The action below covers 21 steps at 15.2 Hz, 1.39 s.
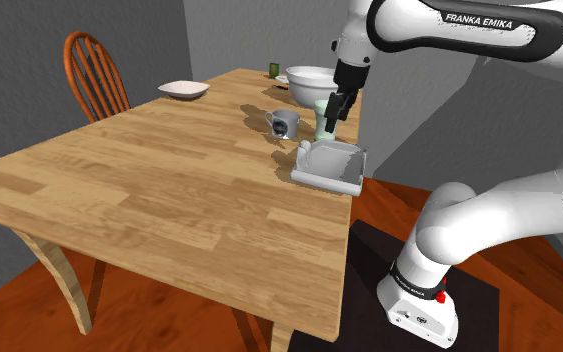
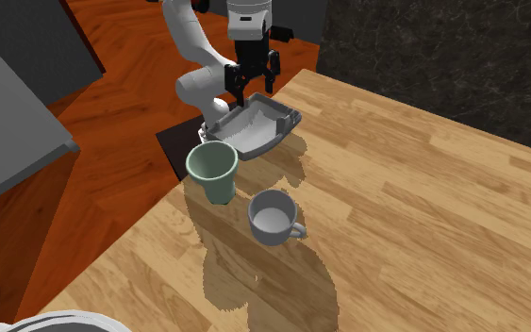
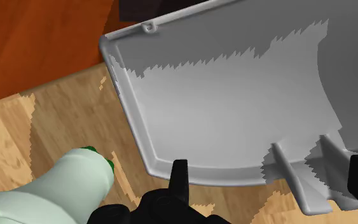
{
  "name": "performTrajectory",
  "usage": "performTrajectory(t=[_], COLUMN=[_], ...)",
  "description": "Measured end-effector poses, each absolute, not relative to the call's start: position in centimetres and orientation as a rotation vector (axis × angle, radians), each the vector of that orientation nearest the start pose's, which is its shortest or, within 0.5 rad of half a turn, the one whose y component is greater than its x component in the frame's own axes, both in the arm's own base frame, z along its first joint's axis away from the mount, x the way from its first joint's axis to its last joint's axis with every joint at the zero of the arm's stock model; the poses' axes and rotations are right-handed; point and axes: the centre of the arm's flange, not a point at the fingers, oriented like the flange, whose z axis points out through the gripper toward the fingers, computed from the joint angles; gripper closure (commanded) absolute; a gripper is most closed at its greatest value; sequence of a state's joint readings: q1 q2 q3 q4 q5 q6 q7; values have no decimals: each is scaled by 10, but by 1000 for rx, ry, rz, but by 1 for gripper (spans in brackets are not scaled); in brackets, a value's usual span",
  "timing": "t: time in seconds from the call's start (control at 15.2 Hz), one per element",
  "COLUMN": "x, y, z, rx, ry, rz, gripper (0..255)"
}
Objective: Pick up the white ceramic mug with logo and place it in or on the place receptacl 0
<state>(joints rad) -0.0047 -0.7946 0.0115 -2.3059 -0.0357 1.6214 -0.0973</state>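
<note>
Wooden table (image 1: 169,170): mug (image 1: 284,123) stands near, apart from tool (image 1: 335,110).

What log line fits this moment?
end effector: open, empty, over grey tray | mug: on table, unheld | green cup: upright by grey tray

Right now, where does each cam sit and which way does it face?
Shoulder view: beside the stand, looking across the table at the mug; arm shows.
Second exterior view: across the table, facing the arm; open gripper above the tray.
Wrist view: on the wrist, looking down into the tray; both fingers show.
Shared: tray and green cup in all three.
</note>
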Motion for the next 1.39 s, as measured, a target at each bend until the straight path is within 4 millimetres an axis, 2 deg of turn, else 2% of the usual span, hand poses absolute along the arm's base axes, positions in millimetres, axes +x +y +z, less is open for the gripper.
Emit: performTrajectory(t=[0.13, 0.33, 0.92, 1.39], x=[317, 347, 463, 555], y=[-2, -12, -50, -76], z=[620, 615, 593, 564], rx=[-3182, -3181, -3179, -3175], ry=[-164, -184, -251, -304], rz=[-169, -149, -81, -29], gripper=[0, 0, 0, 0])
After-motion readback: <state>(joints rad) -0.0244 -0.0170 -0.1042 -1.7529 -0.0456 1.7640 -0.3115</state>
